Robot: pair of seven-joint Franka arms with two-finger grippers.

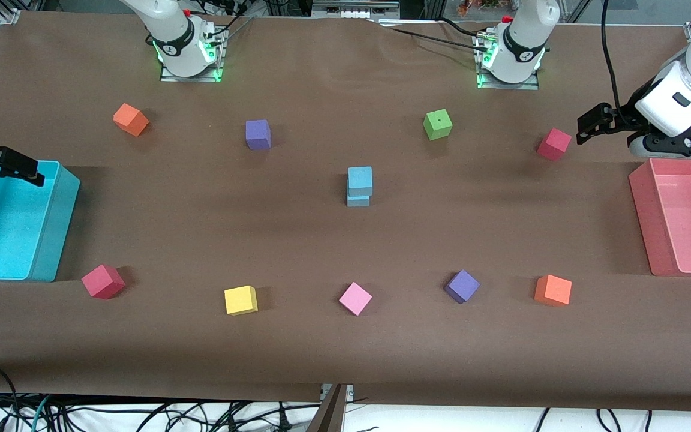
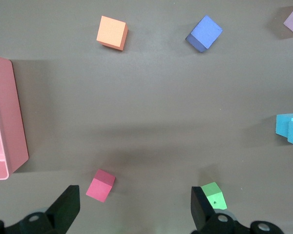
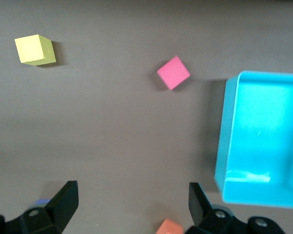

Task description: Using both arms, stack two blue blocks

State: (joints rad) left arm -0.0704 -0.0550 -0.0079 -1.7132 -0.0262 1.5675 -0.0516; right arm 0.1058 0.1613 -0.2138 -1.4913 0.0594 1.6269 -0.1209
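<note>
The two blue blocks stand stacked in the middle of the table, the upper blue block (image 1: 360, 180) resting slightly askew on the lower blue block (image 1: 358, 200). The left wrist view catches the stack (image 2: 289, 127) at its edge. My left gripper (image 1: 588, 127) (image 2: 135, 197) hangs open and empty over the table at the left arm's end, beside the pink bin (image 1: 645, 222). My right gripper (image 1: 21, 168) (image 3: 132, 192) hangs open and empty over the rim of the turquoise bin (image 1: 57, 240). Both are well away from the stack.
Loose cubes ring the stack: orange (image 1: 131, 119), purple (image 1: 258, 134), green (image 1: 438, 124) and red (image 1: 553, 144) nearer the bases; red (image 1: 103, 281), yellow (image 1: 241, 300), pink (image 1: 355, 298), purple (image 1: 462, 285) and orange (image 1: 553, 290) nearer the front camera.
</note>
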